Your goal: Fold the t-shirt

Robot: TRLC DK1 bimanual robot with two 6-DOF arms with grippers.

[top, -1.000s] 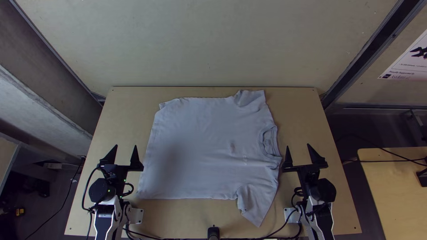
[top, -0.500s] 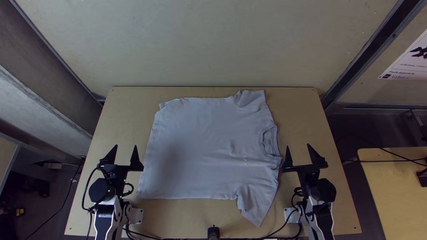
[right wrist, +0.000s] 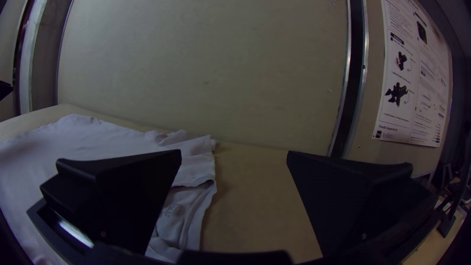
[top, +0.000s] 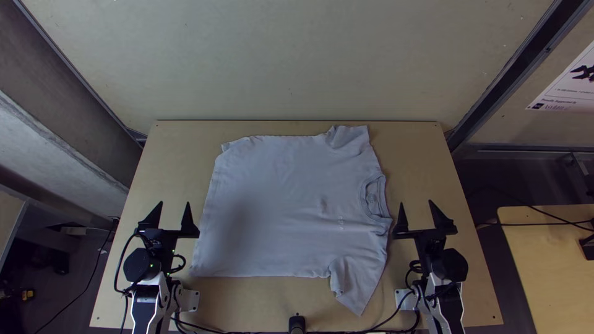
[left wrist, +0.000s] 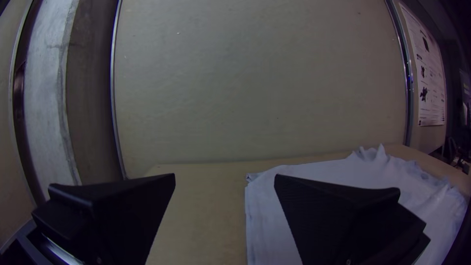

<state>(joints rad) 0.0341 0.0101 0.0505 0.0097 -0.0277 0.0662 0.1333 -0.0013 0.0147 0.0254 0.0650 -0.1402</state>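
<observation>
From the top view, the pale t-shirt (top: 281, 204) lies spread on the table (top: 408, 142) between my left gripper (top: 175, 203) and my right gripper (top: 415, 203), its long axis running from one to the other. The hem (top: 203, 229) is just inboard of my left fingers; the collar (top: 372, 196) faces my right, which I judge slightly nearer the cloth. The near sleeve (top: 359, 284) slants toward the table's near edge, creased.

In the left wrist view, my fingers stand wide apart, nothing between them gripped, the smooth hem side beyond one.

In the right wrist view, my fingers also part wide, holding nothing, beside rumpled shoulder cloth.
</observation>
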